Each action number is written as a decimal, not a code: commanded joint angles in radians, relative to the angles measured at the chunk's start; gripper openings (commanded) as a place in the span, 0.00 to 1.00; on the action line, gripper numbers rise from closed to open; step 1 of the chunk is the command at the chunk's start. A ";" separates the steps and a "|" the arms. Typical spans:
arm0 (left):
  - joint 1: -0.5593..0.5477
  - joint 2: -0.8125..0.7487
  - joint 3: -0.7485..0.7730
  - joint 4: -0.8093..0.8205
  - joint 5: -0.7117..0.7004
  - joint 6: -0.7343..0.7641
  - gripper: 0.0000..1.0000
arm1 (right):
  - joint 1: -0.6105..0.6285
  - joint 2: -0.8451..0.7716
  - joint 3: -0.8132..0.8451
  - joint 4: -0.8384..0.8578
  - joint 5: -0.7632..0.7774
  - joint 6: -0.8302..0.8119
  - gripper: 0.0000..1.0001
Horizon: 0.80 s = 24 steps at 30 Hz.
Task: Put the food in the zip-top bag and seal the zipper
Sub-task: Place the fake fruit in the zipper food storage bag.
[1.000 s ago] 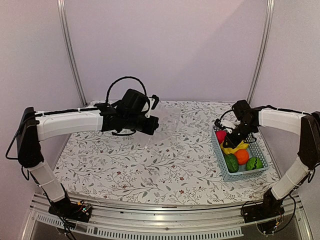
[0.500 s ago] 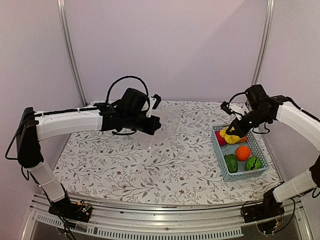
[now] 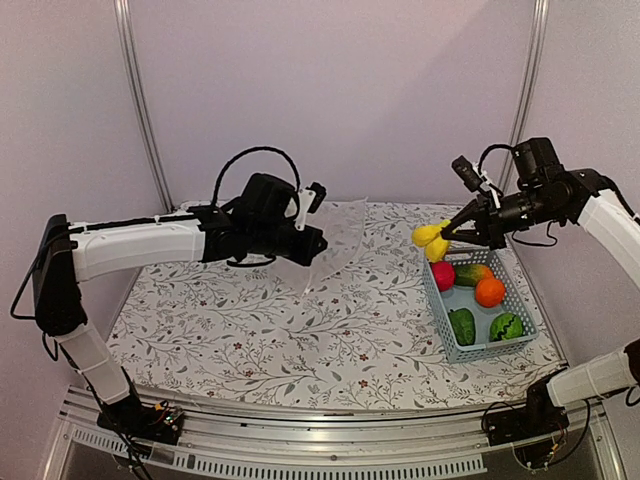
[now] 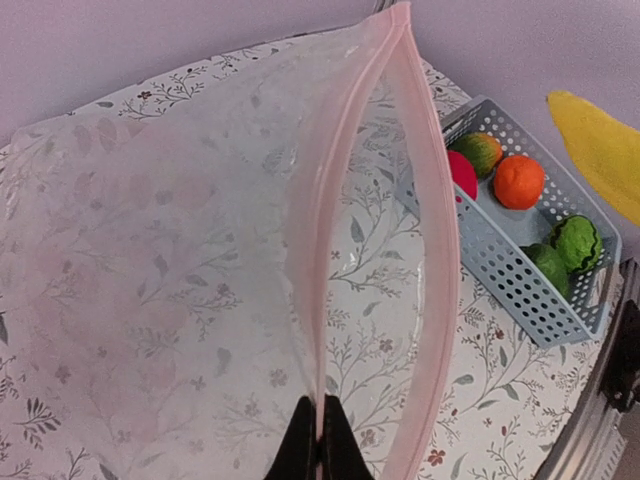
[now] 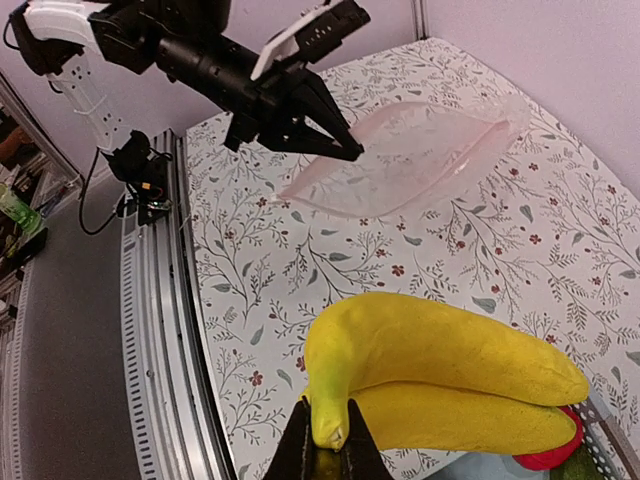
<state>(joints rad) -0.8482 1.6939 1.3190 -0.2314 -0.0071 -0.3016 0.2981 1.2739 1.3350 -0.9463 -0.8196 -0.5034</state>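
Over the floral counter (image 3: 300,340), the clear zip-top bag (image 4: 180,250) is held up with its mouth gaping, and the left tool (image 4: 318,440) is clamped on its pink zipper (image 4: 440,250). The blue basket (image 3: 438,305) holds an apple (image 3: 443,275), mango (image 3: 470,273), orange (image 3: 489,291), dark green piece (image 3: 462,326) and striped green ball (image 3: 507,327). Above its far-left corner the right tool (image 5: 328,450) is clamped on the yellow bananas (image 5: 430,370).

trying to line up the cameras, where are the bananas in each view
top external: bananas right of centre, in the air just past the far left corner of the basket.
left wrist: bananas at the right edge, upper part, cut off by the frame.
right wrist: bananas low centre, large in the foreground.
shared landmark: the zip-top bag, visible in all three.
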 commanded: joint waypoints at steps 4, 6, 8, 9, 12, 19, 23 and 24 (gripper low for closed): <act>-0.001 -0.031 0.033 0.095 0.010 -0.114 0.00 | -0.001 -0.019 0.125 0.086 -0.351 0.018 0.00; -0.008 -0.029 0.044 0.137 0.010 -0.144 0.00 | -0.001 -0.018 0.149 0.152 -0.403 0.062 0.00; -0.013 -0.019 0.064 0.156 -0.020 -0.180 0.00 | -0.001 -0.021 0.153 0.250 -0.467 0.145 0.00; -0.015 -0.011 0.074 0.167 -0.023 -0.195 0.00 | -0.002 -0.025 0.150 0.308 -0.507 0.196 0.00; -0.025 0.011 0.110 0.191 -0.040 -0.231 0.00 | -0.001 -0.035 0.118 0.521 -0.635 0.369 0.00; -0.073 0.051 0.180 0.272 -0.087 -0.250 0.00 | 0.028 -0.040 -0.053 1.200 -0.718 1.016 0.00; -0.095 0.060 0.185 0.312 -0.106 -0.250 0.00 | 0.060 -0.036 -0.053 1.214 -0.706 1.035 0.00; -0.098 0.064 0.189 0.311 -0.108 -0.252 0.00 | 0.065 -0.036 -0.049 1.218 -0.705 1.039 0.00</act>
<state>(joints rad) -0.9226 1.7264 1.4826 0.0292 -0.0841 -0.5434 0.3347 1.2419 1.2881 0.1108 -1.4651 0.3859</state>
